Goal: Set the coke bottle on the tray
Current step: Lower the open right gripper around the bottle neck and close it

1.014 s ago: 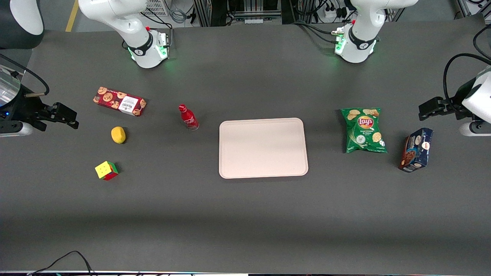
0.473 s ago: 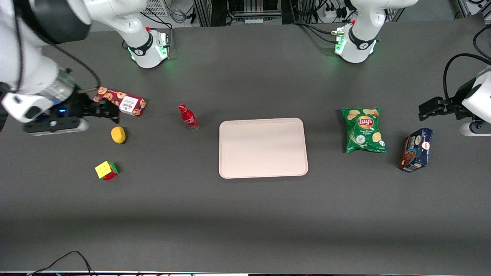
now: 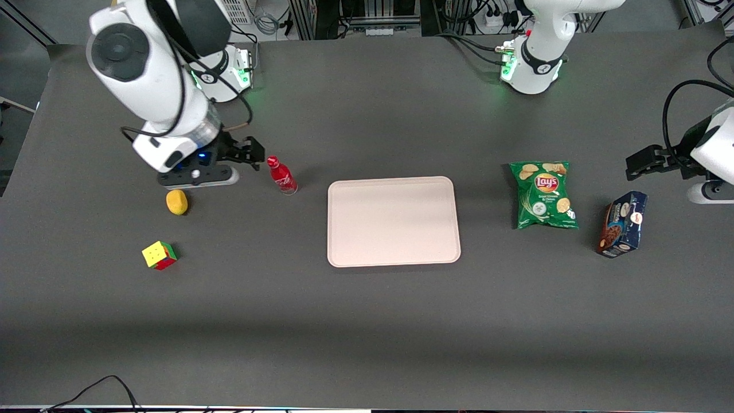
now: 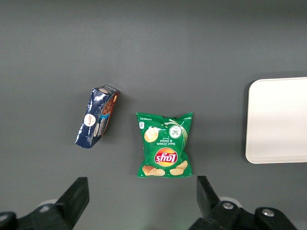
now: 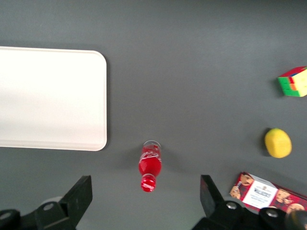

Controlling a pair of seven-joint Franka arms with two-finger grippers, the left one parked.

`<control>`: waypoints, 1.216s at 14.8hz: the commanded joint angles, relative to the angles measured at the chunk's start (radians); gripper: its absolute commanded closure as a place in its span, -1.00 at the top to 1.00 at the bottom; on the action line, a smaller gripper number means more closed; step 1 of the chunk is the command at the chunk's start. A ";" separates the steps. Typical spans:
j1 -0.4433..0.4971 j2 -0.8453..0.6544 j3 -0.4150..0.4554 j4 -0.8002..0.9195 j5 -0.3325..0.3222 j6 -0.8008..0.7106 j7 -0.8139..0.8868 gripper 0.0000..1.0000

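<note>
Closest to the front camera there's a puzzle cube [image 3: 159,255] sitting on the dark table [image 3: 367,321], with a lemon [image 3: 176,202] a bit farther back. The big tray [image 3: 393,221] lies flat in the middle of the table with nothing on it, and toward the parked arm's end you get a green bag of chips [image 3: 543,195] and a dark blue cookie box [image 3: 621,223], well apart from everything else. The coke bottle [image 3: 281,175] stands upright on the table just beside the tray's edge on the working arm's side, not touching it, about level with the tray's farther corner. The gripper [image 3: 252,156] hangs high above the bottle's cap, slightly toward the working arm's end, and in the front view there's only a sliver of table between them. From the right wrist view the bottle [image 5: 149,166] sits between the two fingers [image 5: 78,197] but out ahead of them, so they're spread wide apart and holding nothing. That same view catches a red cookie box [image 5: 268,193] lying flat near the lemon [image 5: 277,143].
</note>
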 commanded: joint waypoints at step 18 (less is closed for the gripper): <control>-0.008 -0.129 0.120 -0.634 0.014 0.518 0.058 1.00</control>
